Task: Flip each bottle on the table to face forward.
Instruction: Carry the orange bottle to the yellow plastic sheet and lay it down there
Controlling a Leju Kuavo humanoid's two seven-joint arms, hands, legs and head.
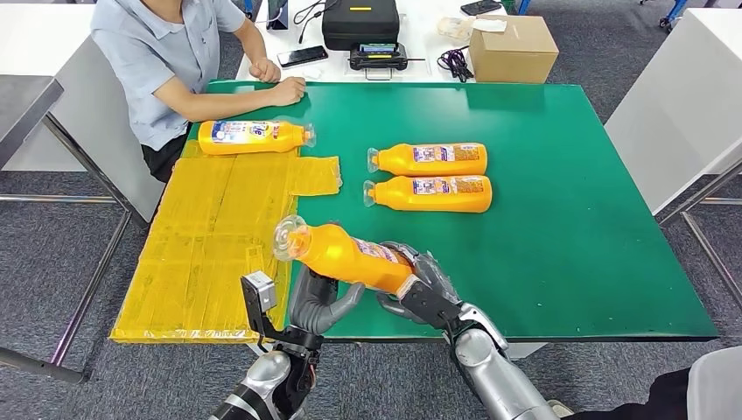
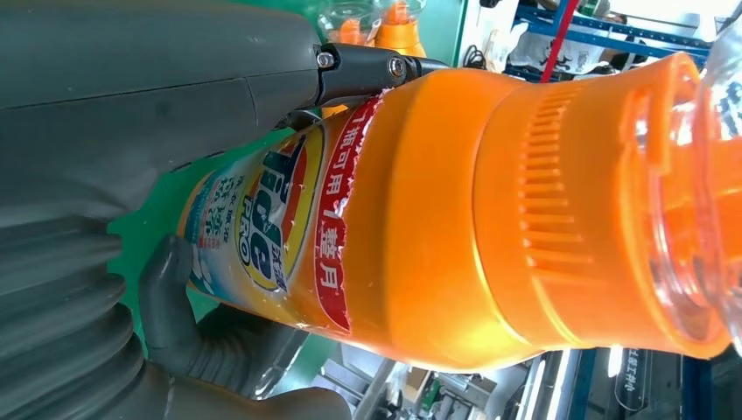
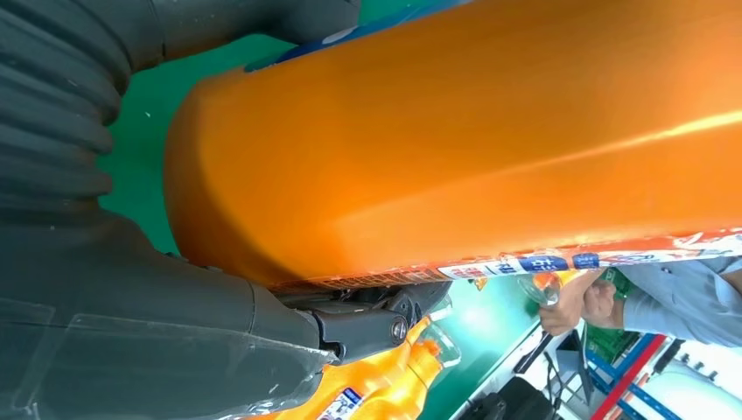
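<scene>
Head view: right hand grips bottle base, tilted above desk; left hand cups underneath, beside it.

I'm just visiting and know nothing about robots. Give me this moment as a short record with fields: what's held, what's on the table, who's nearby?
Held bottle: orange bottle, lifted above the table, clear cap toward the yellow mat
Left hand: under the bottle, open
Right hand: gripping the bottle's base end
Paired bottles: two lying side by side on the green table
Mat bottle: lying at the far edge of the yellow mat
Person: seated at the far left corner, arm on table
</scene>
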